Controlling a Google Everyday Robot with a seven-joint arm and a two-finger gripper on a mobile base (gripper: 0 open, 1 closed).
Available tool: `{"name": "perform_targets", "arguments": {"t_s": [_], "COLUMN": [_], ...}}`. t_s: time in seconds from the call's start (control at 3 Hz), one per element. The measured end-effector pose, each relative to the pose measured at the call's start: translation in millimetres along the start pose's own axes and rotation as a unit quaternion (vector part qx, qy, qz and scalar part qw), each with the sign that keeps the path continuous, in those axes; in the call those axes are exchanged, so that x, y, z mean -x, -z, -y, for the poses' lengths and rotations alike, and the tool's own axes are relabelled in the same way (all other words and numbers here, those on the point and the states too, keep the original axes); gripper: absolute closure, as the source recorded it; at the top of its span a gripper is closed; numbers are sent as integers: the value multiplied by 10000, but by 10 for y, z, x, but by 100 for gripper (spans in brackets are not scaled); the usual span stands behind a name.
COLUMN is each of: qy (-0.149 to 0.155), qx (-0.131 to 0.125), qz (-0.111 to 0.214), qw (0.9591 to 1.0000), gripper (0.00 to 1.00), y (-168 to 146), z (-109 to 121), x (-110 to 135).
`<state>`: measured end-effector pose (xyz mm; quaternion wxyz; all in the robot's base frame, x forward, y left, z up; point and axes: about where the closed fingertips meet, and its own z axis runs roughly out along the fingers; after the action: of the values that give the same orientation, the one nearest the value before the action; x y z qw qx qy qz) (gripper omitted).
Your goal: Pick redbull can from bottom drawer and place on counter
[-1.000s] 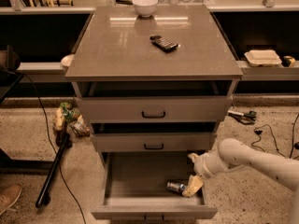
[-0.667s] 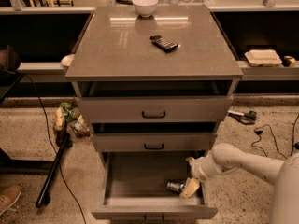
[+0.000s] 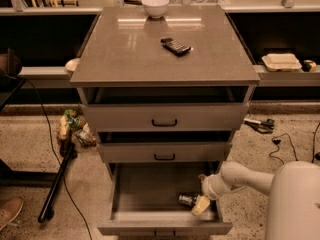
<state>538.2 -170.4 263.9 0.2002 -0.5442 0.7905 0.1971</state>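
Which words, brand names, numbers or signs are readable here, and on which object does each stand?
None can be read.
redbull can, lying in the bottom drawer beside the claw: label too small to read.
black keypad handset on the counter: key marks too small to read.
white bowl: no print visible.

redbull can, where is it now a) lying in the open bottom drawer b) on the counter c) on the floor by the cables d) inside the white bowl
a: the redbull can lies on its side in the bottom drawer, front right, with the gripper beside it inside the drawer.
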Motion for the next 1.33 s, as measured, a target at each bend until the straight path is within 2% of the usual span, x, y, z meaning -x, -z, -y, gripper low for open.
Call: {"name": "perform_targets", "arguments": {"t_s": [0.67,1.33], "qy": [-53,-181], "qx": [-161,-158], "qz": [20,134], "qw": [9999,9996], "gripper": [0,0], "y": [-520,-898], "z": [140,290], "x": [-248,-397]}}
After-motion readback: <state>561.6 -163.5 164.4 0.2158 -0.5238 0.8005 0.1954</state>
